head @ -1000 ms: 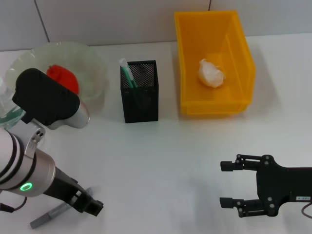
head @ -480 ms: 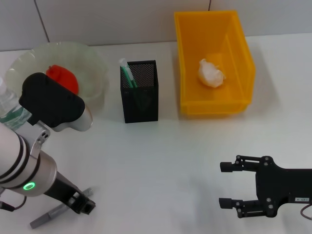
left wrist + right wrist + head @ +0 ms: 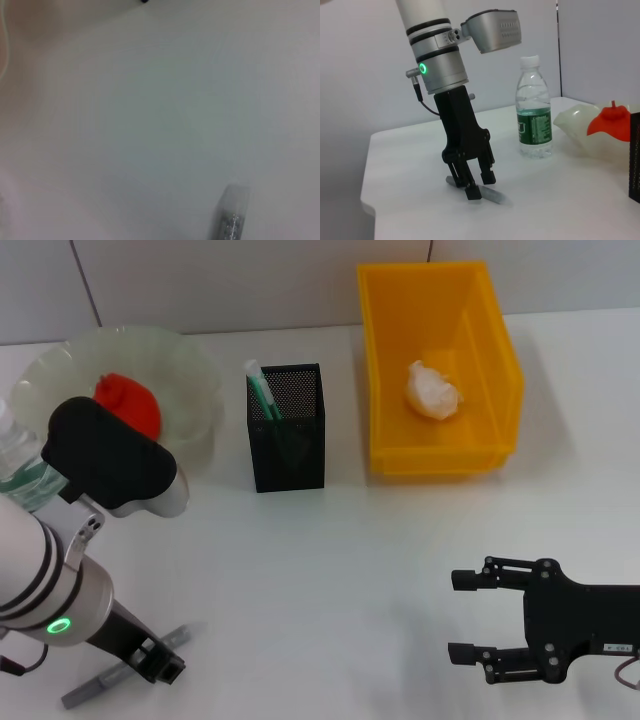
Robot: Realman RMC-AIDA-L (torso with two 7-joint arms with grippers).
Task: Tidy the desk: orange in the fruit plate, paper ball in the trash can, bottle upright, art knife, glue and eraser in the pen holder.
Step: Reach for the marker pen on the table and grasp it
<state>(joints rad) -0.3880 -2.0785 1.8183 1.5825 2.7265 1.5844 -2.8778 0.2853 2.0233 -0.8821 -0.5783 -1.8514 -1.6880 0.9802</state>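
Head view: the left claw (image 3: 158, 662) is lowered to the white desk (image 3: 330, 570) at its near left corner, directly over a slim grey art knife (image 3: 100, 685) lying flat. The right claw (image 3: 478, 618) hovers low at the near right, its black fingers spread wide and holding nothing. The red-orange orange (image 3: 132, 400) sits in the pale green translucent fruit plate (image 3: 195, 365) with its scalloped rim. The crumpled white paper ball (image 3: 432, 390) lies inside the bright yellow rectangular trash can (image 3: 495, 335). The square black mesh pen holder (image 3: 287, 427) stands between plate and can, a green-and-white stick projecting from it.

Right wrist view: seen from the side, the left claw's (image 3: 475, 182) fingers are parted and straddle the art knife (image 3: 492, 194), tips at desk level but not yet pressed onto it. The clear ribbed plastic bottle (image 3: 534, 112) with dark green label stands upright just beside the plate (image 3: 580, 130); in the head view it is largely hidden behind the left arm.

Left wrist view: only bare desk surface and one blurred grey end of the knife (image 3: 231, 215).
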